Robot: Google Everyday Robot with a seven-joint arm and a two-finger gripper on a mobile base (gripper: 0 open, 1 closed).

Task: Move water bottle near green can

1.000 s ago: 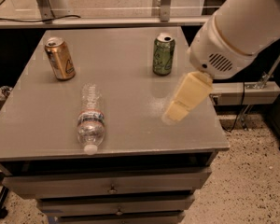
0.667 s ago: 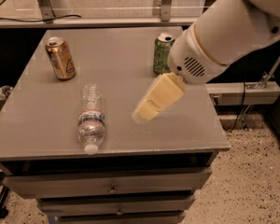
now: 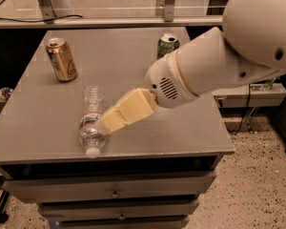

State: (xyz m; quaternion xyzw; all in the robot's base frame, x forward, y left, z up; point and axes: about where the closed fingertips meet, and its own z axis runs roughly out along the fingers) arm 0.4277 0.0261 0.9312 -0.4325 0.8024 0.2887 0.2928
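The water bottle lies on its side on the grey table, its white cap pointing at the front edge. The green can stands upright at the back right, partly hidden behind my arm. My gripper with cream-coloured fingers reaches down from the right and hovers just over the bottle's right side near the label band.
A gold-orange can stands upright at the back left of the table. My large white arm spans the right half of the view. Drawers sit below the tabletop. A rail runs behind the table.
My arm has swung left and forward across the table, carrying the gripper from the right side to the water bottle. The bottle and both cans have not moved.
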